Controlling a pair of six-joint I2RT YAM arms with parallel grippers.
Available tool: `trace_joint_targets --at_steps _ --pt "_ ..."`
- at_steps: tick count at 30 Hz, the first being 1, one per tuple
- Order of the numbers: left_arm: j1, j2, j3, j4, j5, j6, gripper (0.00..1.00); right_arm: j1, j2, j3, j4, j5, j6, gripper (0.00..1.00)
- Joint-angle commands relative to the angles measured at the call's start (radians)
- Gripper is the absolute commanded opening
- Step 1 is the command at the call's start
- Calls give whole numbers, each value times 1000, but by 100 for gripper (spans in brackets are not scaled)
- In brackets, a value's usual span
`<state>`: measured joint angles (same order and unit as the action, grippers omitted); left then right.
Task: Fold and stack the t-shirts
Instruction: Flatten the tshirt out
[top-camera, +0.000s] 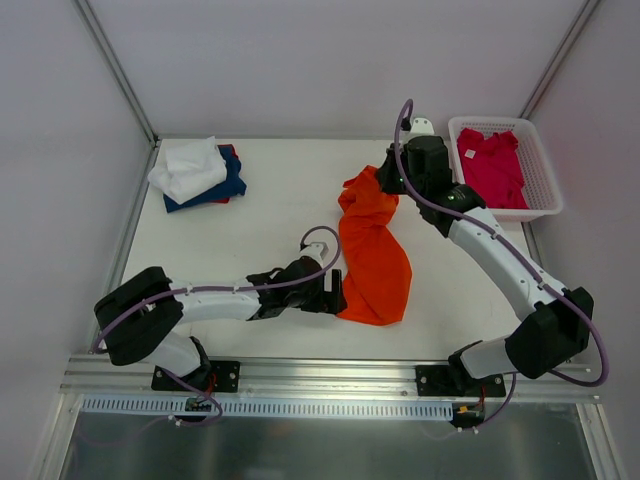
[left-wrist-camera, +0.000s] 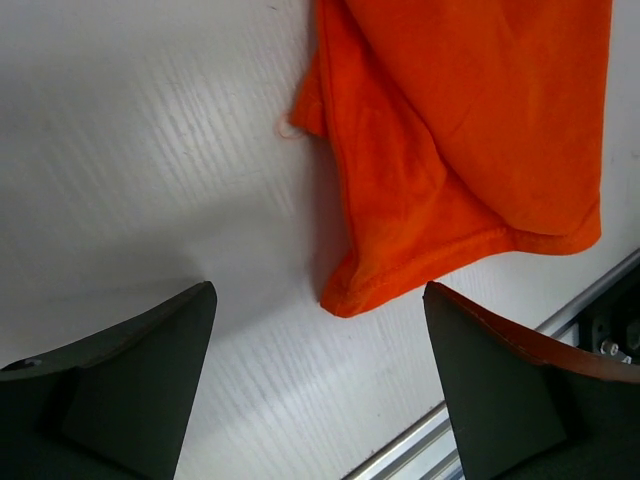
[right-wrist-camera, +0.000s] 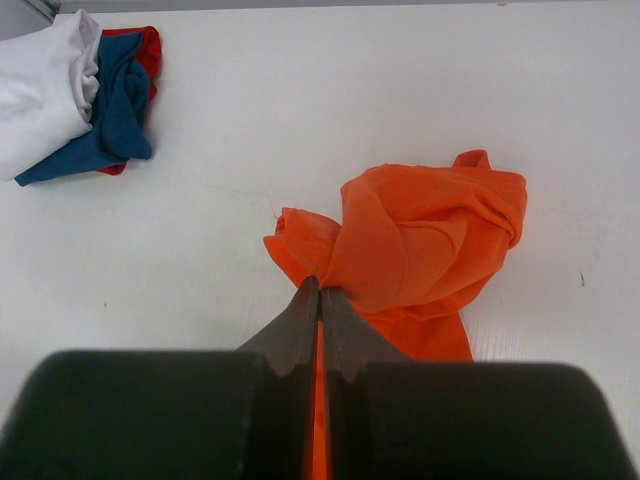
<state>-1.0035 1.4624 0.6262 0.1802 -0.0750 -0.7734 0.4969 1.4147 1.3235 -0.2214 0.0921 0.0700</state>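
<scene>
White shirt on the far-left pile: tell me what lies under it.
Under the white shirt lies a navy shirt, and below that a red one, only its edge showing. The rest of both is covered.

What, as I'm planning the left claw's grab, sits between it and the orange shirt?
Nothing visible. Only table surface separates the open left claw from the orange shirt at its near corner. The right claw is shut on its far end.

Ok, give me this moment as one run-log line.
right tool shut on orange shirt | left tool open by its near corner | shirt pile far left | pink shirt in basket
</scene>
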Motion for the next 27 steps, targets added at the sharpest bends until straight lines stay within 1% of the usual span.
trace_joint_targets --at_steps 1,4,5,8,9,11,18,19,22,25,26,27 --pt "-26 3 9 48 27 -49 85 -15 -40 29 7 0 -12 0" --pt "-43 -2 -3 48 30 -69 75 -18 -36 33 7 -2 -10 0" --pt "-49 -2 -9 51 34 -78 69 -18 -33 33 5 -3 -10 0" --pt "-55 1 -13 51 38 -90 60 -20 -31 34 7 -6 -9 0" --pt "-58 3 -13 53 38 -93 54 -20 -33 34 5 -8 -9 0" --pt "-63 10 -8 56 40 -95 48 -21 -34 31 8 -8 -10 0" --pt "-67 55 7 87 47 -93 41 -21 -46 26 8 -8 -12 0" --pt "-67 62 10 94 50 -95 38 -21 -51 26 7 -8 -15 0" --pt "-66 90 29 107 64 -93 35 -24 -54 26 7 -6 -16 0" --pt "-67 107 44 114 69 -93 26 -23 -56 20 7 -8 -19 0" --pt "-67 108 49 114 69 -93 21 -24 -56 20 7 -6 -19 0" --pt "-67 110 50 114 67 -93 18 -26 -56 17 7 -5 -19 0"
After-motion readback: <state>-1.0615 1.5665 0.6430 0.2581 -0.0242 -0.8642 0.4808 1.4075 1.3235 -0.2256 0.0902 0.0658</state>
